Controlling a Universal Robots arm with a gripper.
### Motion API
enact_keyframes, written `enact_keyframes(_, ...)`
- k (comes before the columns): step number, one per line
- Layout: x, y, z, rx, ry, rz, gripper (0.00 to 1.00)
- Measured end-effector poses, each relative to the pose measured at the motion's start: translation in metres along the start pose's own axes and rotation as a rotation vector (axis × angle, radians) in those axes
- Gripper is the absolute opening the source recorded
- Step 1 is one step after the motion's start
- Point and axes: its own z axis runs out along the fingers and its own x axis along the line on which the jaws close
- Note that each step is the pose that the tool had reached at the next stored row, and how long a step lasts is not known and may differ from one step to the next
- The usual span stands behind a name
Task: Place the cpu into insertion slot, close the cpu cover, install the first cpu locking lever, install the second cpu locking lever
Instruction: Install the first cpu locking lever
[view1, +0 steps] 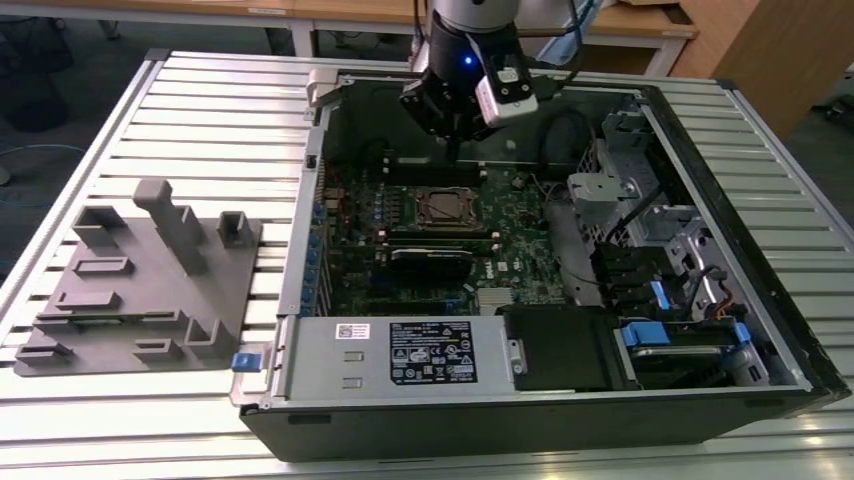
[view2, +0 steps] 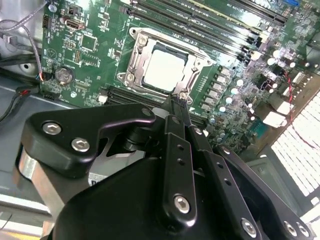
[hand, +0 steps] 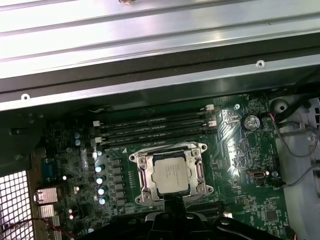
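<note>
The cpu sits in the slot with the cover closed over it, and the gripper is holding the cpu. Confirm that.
One part is wrong: the gripper is not holding the cpu. In the second wrist view its tip is beside the corner of the cover, off the chip. The rest stands: both wrist views show the cpu seated in the slot with the cover down around it.
</note>
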Motion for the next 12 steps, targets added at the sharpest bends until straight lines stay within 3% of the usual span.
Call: enact_keyframes(12, 0.0002, -0.0012, 0.0218, -0.0001, 0.0, 0.0, 0.11)
